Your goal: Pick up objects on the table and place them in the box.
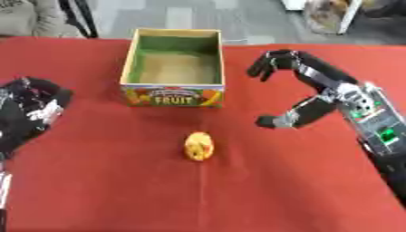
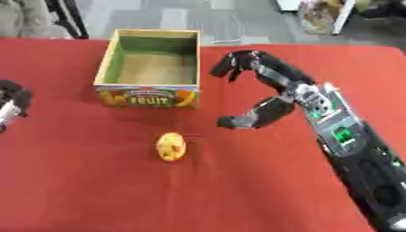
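Observation:
A small yellow-orange fruit-shaped object [image 1: 199,146] lies on the red table [image 1: 119,190], in front of the box. The box [image 1: 174,96] has a "FRUIT" label on its front and green inner walls; nothing shows inside it. My right hand [image 1: 311,90] hovers right of the box and up-right of the yellow object, open, fingers and thumb spread wide with nothing between them. At the left edge my left hand [image 1: 31,106] rests low over the table, fingers curled, holding nothing that I can see.
The red cloth covers the whole table; its far edge runs just behind the box. Beyond it are a grey floor, a black stand leg [image 1: 79,18] and a bag [image 1: 329,13] at the top right.

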Tool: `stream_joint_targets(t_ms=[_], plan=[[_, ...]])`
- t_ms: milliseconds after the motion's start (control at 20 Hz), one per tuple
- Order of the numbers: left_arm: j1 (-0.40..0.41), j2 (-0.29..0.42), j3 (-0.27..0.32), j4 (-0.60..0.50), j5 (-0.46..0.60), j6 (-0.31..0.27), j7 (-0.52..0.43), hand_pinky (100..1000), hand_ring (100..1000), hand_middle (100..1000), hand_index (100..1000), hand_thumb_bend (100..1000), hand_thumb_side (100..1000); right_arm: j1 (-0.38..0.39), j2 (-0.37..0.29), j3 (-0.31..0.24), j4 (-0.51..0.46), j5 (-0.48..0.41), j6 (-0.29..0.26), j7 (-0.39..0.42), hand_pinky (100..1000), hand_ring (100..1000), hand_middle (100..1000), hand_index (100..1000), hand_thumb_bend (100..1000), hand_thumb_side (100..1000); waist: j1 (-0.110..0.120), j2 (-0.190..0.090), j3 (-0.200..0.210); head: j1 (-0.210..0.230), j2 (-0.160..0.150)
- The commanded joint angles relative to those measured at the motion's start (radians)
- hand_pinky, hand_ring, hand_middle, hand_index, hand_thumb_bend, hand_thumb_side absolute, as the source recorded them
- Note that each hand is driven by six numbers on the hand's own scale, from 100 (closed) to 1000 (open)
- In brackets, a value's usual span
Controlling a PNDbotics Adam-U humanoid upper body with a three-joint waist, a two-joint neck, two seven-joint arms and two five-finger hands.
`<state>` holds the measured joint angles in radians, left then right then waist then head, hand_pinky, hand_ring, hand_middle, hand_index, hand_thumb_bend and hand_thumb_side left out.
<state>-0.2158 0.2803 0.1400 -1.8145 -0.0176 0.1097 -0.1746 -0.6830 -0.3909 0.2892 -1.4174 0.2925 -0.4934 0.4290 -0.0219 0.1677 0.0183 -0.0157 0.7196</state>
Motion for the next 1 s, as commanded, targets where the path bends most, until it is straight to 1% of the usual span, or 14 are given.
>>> stream_joint_targets(t_ms=[50, 500, 550, 1000], plan=[[-0.016, 0.005, -0.002, -0.023, 0.004, -0.001, -0.006, 466, 507, 511, 590, 501, 346, -0.031, 0.011, 0.004, 0.023, 0.037, -0.020, 0.003, 638, 738, 713, 818, 545, 359, 0.005, -0.017, 0.004, -0.008, 0.005], [-0.019, 0.000, -0.007, -0.022, 0.006, -0.002, -0.011, 466, 507, 511, 591, 499, 346, -0.056, 0.076, 0.034, 0.122, 0.122, -0.065, 0.021, 638, 738, 713, 823, 539, 352, 0.010, -0.018, 0.015, -0.022, 0.010], [-0.019, -0.001, -0.007, -0.022, 0.007, -0.002, -0.011, 466, 507, 511, 590, 497, 346, -0.057, 0.083, 0.035, 0.134, 0.134, -0.070, 0.022, 638, 737, 712, 822, 545, 342, 0.011, -0.018, 0.016, -0.023, 0.010], [-0.019, -0.005, -0.009, -0.019, 0.008, -0.003, -0.015, 466, 507, 511, 591, 496, 347, -0.064, 0.139, 0.049, 0.233, 0.241, -0.121, 0.019, 640, 740, 715, 822, 533, 348, 0.016, -0.019, 0.022, -0.031, 0.013]])
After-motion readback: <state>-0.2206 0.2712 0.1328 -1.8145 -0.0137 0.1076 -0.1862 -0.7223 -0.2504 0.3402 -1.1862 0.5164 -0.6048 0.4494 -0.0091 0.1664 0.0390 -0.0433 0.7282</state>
